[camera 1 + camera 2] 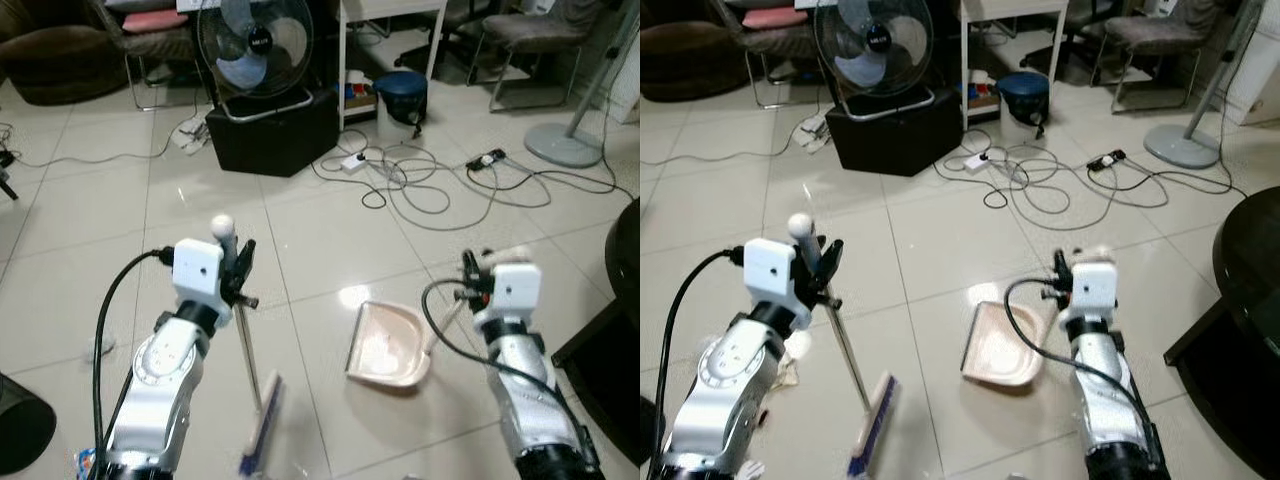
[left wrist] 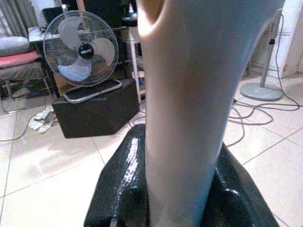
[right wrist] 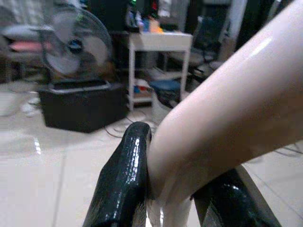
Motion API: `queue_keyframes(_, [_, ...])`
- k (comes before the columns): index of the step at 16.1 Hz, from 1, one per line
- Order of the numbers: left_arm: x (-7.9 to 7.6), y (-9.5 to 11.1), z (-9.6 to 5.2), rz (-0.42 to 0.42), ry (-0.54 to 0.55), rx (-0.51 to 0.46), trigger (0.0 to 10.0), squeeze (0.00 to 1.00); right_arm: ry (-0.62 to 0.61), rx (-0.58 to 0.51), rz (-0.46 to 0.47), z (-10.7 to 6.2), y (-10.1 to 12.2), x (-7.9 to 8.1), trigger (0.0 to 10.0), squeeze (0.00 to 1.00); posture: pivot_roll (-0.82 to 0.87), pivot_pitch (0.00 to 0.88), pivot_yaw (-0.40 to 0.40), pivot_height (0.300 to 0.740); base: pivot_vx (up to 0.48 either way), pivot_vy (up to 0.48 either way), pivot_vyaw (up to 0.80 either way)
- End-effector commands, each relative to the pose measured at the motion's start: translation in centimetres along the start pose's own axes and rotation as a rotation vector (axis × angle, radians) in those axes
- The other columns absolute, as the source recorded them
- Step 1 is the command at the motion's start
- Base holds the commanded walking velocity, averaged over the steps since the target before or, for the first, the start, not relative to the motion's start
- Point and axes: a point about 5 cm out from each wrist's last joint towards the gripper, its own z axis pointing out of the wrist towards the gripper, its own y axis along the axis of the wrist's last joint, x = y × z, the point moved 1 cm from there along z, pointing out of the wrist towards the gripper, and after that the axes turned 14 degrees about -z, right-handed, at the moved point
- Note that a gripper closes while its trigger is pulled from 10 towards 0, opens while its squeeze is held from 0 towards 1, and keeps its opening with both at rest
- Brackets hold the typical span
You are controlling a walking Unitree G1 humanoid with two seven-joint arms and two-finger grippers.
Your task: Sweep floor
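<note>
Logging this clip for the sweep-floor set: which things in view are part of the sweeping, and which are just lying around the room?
Part of the job:
- broom, handle clamped in the left gripper
- dustpan, handle clamped in the right gripper
- crumpled scrap on the tiles beside the left arm

Lying about:
- fan on a black box
- cables
- blue bin
- white table
- chair

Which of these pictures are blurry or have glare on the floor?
Left eye view: glare patch on the tiles beside the dustpan, broom head smeared. Left wrist view: broom handle out of focus. Right wrist view: soft throughout, dustpan handle blurred with a bright highlight.
</note>
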Motion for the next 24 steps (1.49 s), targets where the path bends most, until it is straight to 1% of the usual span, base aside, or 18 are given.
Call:
queue_keyframes(1, [0.4,0.8,0.2,0.006,0.024,-0.025,10.0,0.0,0.033,-0.048,0.044,0.9,2.0,0.4,5.0,0.0,-0.11,0.0,0.044,0.74,0.0,0.0,0.0])
queue_keyframes(2, [0.3,0.9,0.3,0.007,0.03,-0.033,10.0,0.0,0.049,-0.08,0.076,1.3,3.0,0.5,10.0,0.0,-0.11,0.0,0.042,0.74,0.0,0.0,0.0])
queue_keyframes(3, [0.3,1.0,0.5,0.016,0.035,-0.04,10.0,0.0,0.075,-0.102,0.088,1.5,4.1,0.7,10.0,0.0,-0.11,0.0,0.042,0.74,0.0,0.0,0.0])
queue_keyframes(4, [0.2,1.1,0.5,0.028,0.038,-0.047,10.0,0.0,0.097,-0.115,0.084,1.6,4.6,0.9,10.0,0.0,-0.11,0.0,0.041,0.74,0.0,0.0,0.0])
queue_keyframes(5, [0.2,1.2,0.7,0.033,0.052,-0.057,10.0,0.0,0.169,-0.155,0.092,1.5,5.8,1.8,10.0,0.0,-0.11,0.0,0.04,0.74,0.0,0.0,0.0])
queue_keyframes(7, [0.0,1.2,0.8,0.039,0.056,-0.066,10.0,0.0,0.257,-0.181,0.122,1.2,6.7,2.6,10.0,0.0,-0.11,0.0,0.04,0.74,0.0,0.0,0.0])
queue_keyframes(8, [-0.1,1.2,0.8,0.049,0.053,-0.068,10.0,0.0,0.283,-0.171,0.131,1.0,7.0,2.6,10.0,0.0,-0.11,0.0,0.038,0.74,0.0,0.0,0.0])
queue_keyframes(10, [-0.1,1.1,0.7,0.049,0.06,-0.065,10.0,0.0,0.29,-0.156,0.131,0.9,7.1,2.0,10.0,0.0,-0.11,0.0,0.036,0.74,0.0,0.0,0.0])
queue_keyframes(11, [0.0,1.1,0.6,0.047,0.07,-0.065,10.0,0.0,0.295,-0.148,0.078,0.9,7.0,1.9,10.0,0.0,-0.11,0.0,0.034,0.74,0.0,0.0,0.0])
queue_keyframes(12, [0.1,1.2,0.6,0.046,0.076,-0.064,10.0,0.0,0.289,-0.134,0.066,0.9,6.8,1.8,10.0,0.0,-0.11,0.0,0.033,0.74,0.0,0.0,0.0])
queue_keyframes(15, [0.7,0.6,0.2,0.102,0.113,-0.027,10.0,0.0,0.274,-0.055,0.019,0.6,5.7,2.2,10.0,0.0,-0.11,0.0,0.031,0.74,0.0,0.0,0.8])
queue_keyframes(17, [0.6,0.7,-0.1,0.094,0.12,-0.028,10.0,0.0,0.247,-0.031,0.036,0.2,5.5,2.8,10.0,0.0,-0.1,0.0,0.025,0.74,0.0,0.0,0.8])
queue_keyframes(19, [0.2,1.0,0.0,0.087,0.112,-0.037,10.0,0.0,0.237,-0.038,0.04,0.1,5.9,3.2,10.0,0.0,-0.1,0.0,0.024,0.74,0.0,0.0,0.8])
queue_keyframes(24, [0.0,1.2,-0.1,0.115,0.129,-0.041,10.0,0.0,0.186,-0.043,0.035,0.4,6.3,3.3,10.0,0.0,-0.08,0.0,-0.004,0.74,0.0,0.0,0.8])
